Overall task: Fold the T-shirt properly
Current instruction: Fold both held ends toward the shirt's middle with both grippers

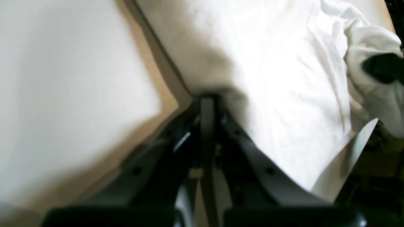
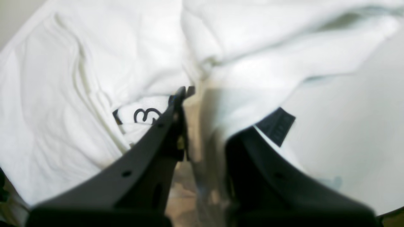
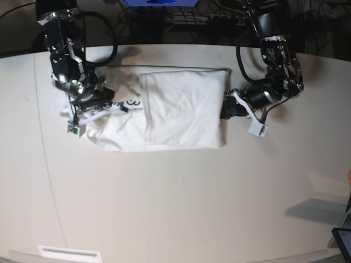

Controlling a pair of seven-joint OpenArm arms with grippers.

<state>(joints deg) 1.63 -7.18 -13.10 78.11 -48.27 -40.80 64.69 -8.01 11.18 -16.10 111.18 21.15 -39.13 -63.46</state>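
The white T-shirt lies on the table, folded to a rough rectangle with its plain side up; loose cloth bunches at its left end. My left gripper is at the shirt's right edge. In the left wrist view its fingers meet, shut on the cloth edge, and the T-shirt spreads beyond them. My right gripper is at the bunched left end. The right wrist view shows it shut on a fold of the T-shirt, next to a black neck tag and a dark printed mark.
The pale table stretches wide in front of the shirt. A dark tablet corner shows at the bottom right and a white label at the bottom left. Cables and dark equipment run along the far edge.
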